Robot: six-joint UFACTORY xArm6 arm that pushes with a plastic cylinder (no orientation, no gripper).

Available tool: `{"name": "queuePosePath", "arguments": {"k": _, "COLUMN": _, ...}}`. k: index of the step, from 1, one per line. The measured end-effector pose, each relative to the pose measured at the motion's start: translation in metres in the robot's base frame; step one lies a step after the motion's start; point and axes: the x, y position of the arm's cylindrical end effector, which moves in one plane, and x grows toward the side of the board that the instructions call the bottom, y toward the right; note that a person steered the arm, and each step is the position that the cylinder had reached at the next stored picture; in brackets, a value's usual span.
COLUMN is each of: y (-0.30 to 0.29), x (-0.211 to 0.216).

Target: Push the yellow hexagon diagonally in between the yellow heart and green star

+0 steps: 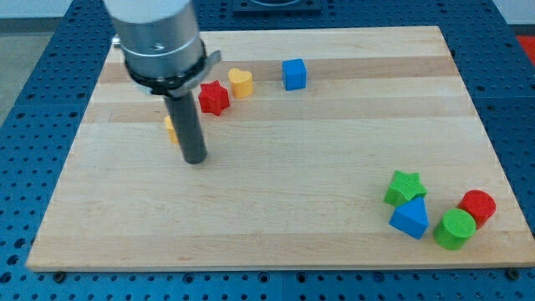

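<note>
The arm carries no fingers, only a rod whose tip point(195, 159) is just in front of the yellow hexagon point(170, 128), mostly hidden behind it near the red star point(213, 98) and yellow heart point(241, 82); an off-centre push toward the distant green star point(405, 186) may deflect it.

Hexagon point(170, 128) behind rod, view's left; heart point(241, 82) upper right; star point(405, 187) far lower right.
</note>
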Motion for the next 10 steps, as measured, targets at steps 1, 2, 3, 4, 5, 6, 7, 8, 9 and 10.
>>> {"name": "queuePosePath", "arguments": {"k": 1, "y": -0.033, "x": -0.007}}
{"name": "queuePosePath", "arguments": {"k": 2, "y": -0.059, "x": -0.018}}
{"name": "queuePosePath", "arguments": {"k": 3, "y": -0.064, "x": -0.038}}
{"name": "queuePosePath", "arguments": {"k": 4, "y": -0.057, "x": -0.045}}
{"name": "queuePosePath", "arguments": {"k": 5, "y": -0.032, "x": -0.045}}
{"name": "queuePosePath", "arguments": {"k": 6, "y": -0.002, "x": -0.045}}
{"name": "queuePosePath", "arguments": {"k": 7, "y": 0.026, "x": -0.045}}
{"name": "queuePosePath", "arguments": {"k": 8, "y": 0.052, "x": -0.045}}
{"name": "queuePosePath", "arguments": {"k": 9, "y": 0.078, "x": -0.045}}
{"name": "queuePosePath", "arguments": {"k": 10, "y": 0.107, "x": -0.045}}
